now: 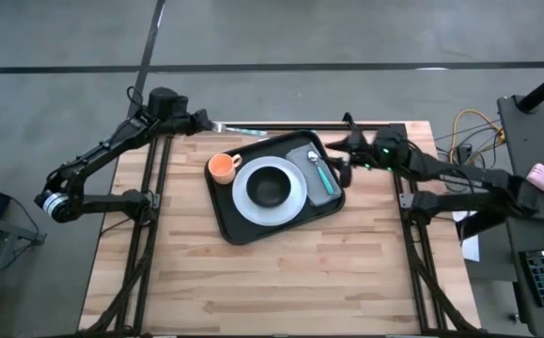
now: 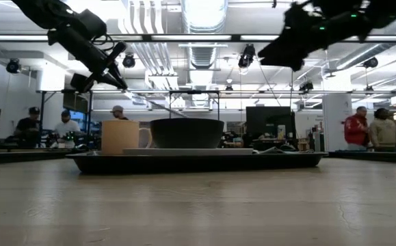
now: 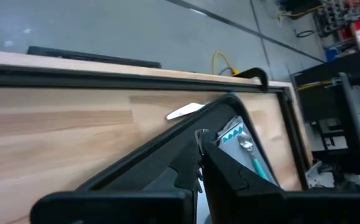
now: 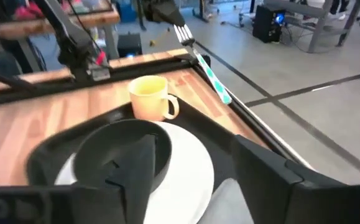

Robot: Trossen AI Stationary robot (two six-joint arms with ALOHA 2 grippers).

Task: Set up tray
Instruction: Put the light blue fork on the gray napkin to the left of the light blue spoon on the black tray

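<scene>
The large black rectangular tray (image 1: 253, 225) sits upper centre on the wooden counter (image 1: 281, 282), carrying a round white plate (image 1: 295, 200) with a dark bowl (image 1: 269, 185), an orange mug (image 1: 222, 167), and a grey cloth (image 1: 326, 191) bearing a teal-handled spoon (image 1: 319, 169). The left end effector (image 1: 217, 125), above the tray's upper-left corner, is clenched on a teal-handled fork (image 4: 203, 61). The right end effector (image 1: 340, 161) hangs released at the tray's right edge.

Even overhead light, bright ceiling strip lamps (image 2: 204, 37) glaring in the low view, near counter (image 2: 198, 212) blurred, arms silhouetted dark, wrist views soft.
</scene>
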